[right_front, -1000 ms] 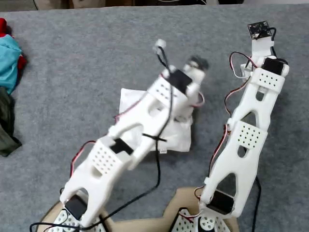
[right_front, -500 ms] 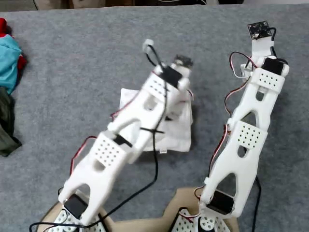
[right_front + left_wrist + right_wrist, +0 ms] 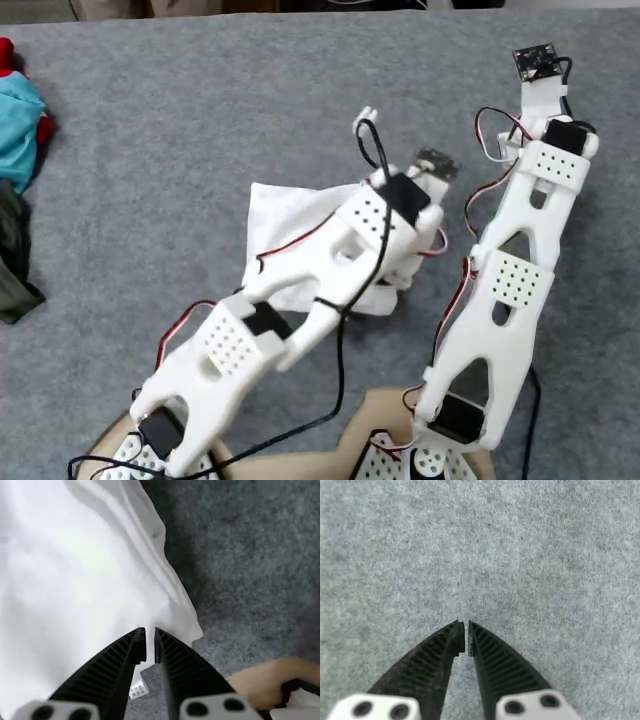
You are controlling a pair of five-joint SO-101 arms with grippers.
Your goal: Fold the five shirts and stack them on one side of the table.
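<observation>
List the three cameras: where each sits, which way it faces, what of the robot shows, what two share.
High view: fixed above, looking down on the grey table; left arm and right arm show from their bases up.
Left wrist view: on the left arm's wrist, facing down past the left gripper, fingers together, at the white shirt.
Right wrist view: on the right arm's wrist, facing down past the right gripper, fingers together, at grey table.
Shared: high and left wrist views both show the white shirt.
</observation>
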